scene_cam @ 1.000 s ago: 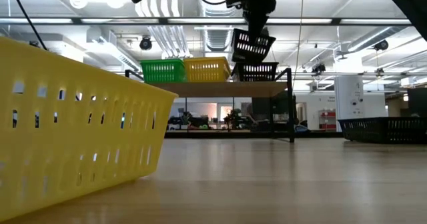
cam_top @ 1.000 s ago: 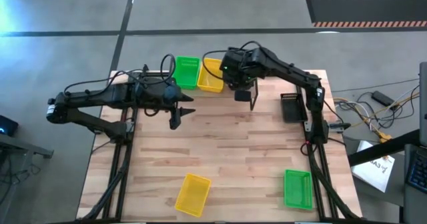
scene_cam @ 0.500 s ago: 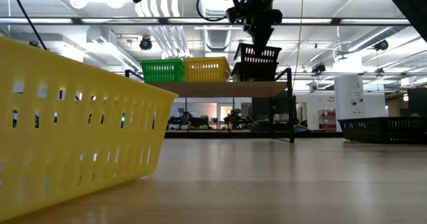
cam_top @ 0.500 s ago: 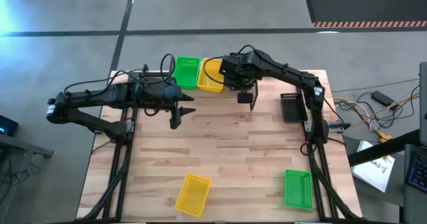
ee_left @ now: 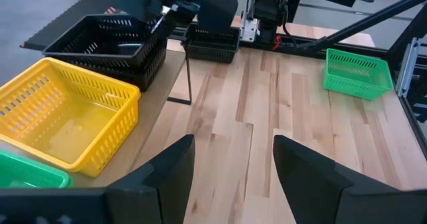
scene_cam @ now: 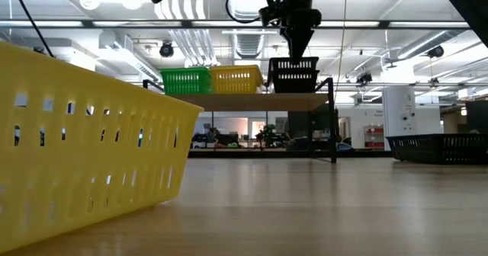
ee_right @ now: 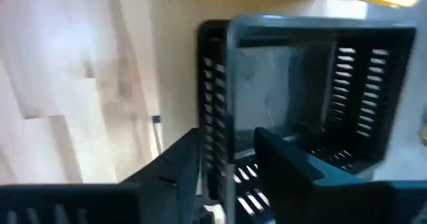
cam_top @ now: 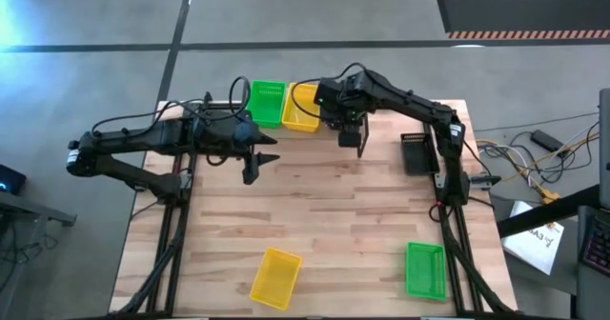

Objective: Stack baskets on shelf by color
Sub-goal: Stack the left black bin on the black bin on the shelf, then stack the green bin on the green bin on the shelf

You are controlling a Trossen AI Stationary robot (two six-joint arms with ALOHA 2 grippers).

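Yellow basket (cam_top: 275,277) nearest, at the front of the desk (cam_top: 334,215), left of centre. Lies open side up, long axis slanted between front-to-back and sideways. Fills the left of the low view with its perforated wall.

Green basket (cam_top: 425,269) at the front right corner, well apart from the yellow one. Open side up, long axis running front to back.

Farther in, left end effector (ee_left: 233,177) over the left-centre of the desk. Hangs from an arm stretched nearly level from the left edge, with the wrist angled down. Fingers part open, nothing between them.

Lone black basket (cam_top: 416,153) on the desk's right side, near the right arm's base. Long axis front to back.

At the far edge, shelf (scene_cam: 255,101) on thin black legs. Carries three spots side by side, every long axis front to back: shelf green basket (scene_cam: 187,81) at the left, shelf yellow basket (scene_cam: 236,79) in the middle, black pair at the right. Upper black basket (scene_cam: 293,64) nested level in the lower black basket (scene_cam: 294,82), rims parallel.

Right end effector (scene_cam: 297,39) straight above that pair, pointing down. Arm reaches in from the right in a bent arc with the elbow high. Fingers (ee_right: 287,164) opening to let go of the upper black basket's wall, one on each side.
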